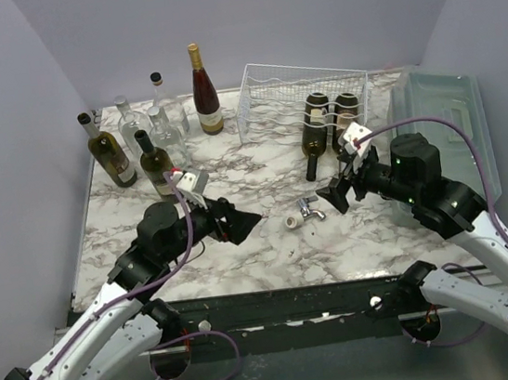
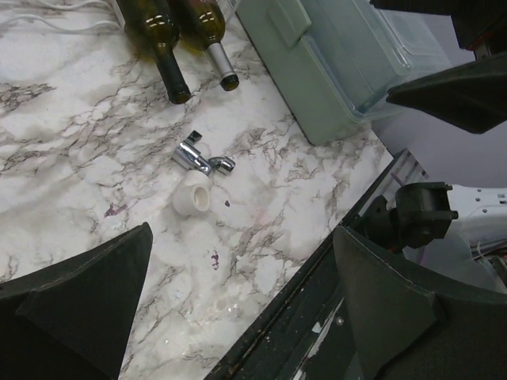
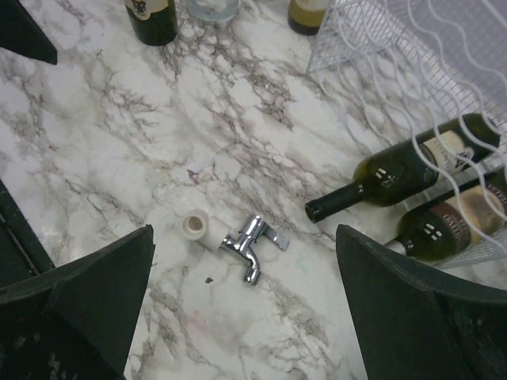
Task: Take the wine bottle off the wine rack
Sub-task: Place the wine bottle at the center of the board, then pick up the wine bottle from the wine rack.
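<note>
The white wire wine rack (image 1: pixel 301 85) stands at the back right. Two dark wine bottles lie in it, necks pointing toward me: one on the left (image 1: pixel 315 127) and one on the right (image 1: pixel 346 118). In the right wrist view the rack (image 3: pixel 412 55) is at the upper right, with the two bottles (image 3: pixel 408 169) (image 3: pixel 451 226) sticking out of it. The left wrist view shows their necks (image 2: pixel 168 59) (image 2: pixel 214 47). My right gripper (image 1: pixel 339 194) is open and empty, just in front of the bottle necks. My left gripper (image 1: pixel 239 222) is open and empty at mid-table.
A chrome tap with a white fitting (image 1: pixel 304 212) lies between the grippers. Several upright bottles (image 1: pixel 148 134) stand at the back left. A translucent grey-green lidded bin (image 1: pixel 441 118) sits on the right. The table's front edge (image 2: pixel 317 269) is well in front of the left gripper.
</note>
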{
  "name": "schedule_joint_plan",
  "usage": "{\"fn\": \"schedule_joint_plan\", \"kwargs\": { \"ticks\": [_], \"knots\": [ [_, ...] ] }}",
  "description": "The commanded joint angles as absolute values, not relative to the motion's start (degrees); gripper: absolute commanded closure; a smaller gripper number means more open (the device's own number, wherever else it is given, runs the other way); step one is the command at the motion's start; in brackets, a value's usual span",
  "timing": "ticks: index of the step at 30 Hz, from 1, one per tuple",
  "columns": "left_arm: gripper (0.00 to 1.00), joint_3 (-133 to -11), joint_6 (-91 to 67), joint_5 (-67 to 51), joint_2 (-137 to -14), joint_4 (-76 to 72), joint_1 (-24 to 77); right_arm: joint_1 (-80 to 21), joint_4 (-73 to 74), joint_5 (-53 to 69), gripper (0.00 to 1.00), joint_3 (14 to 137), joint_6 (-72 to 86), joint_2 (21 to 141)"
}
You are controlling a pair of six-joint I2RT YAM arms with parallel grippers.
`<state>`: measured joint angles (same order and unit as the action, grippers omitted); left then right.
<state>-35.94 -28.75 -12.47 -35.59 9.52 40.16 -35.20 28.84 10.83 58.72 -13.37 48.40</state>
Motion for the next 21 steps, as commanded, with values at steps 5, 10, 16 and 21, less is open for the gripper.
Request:
{"fn": "schedule_joint_plan", "kwargs": {
  "ticks": [5,10,16,21],
  "knots": [
    [0.01,-43.14,-31.46,-3.15,-47.64,6.96,44.44,-30.74,34.75,23.6,0.0,50.47,-7.14,43.11],
    [0.01,-46.99,-31.68,-2.65,-55.66,6.37,45.23,-28.6,37.27,19.82,0.0,53.95,-7.32,43.15],
    [0.01,-51.72,-32.23,-1.72,-65.78,3.63,46.39,-23.87,32.86,17.73,0.0,53.17,-5.07,40.86],
    [0.01,-56.33,-32.74,-2.54,-75.05,0.33,47.25,-22.29,30.17,12.64,0.01,52.42,-3.82,41.21]
  ]
}}
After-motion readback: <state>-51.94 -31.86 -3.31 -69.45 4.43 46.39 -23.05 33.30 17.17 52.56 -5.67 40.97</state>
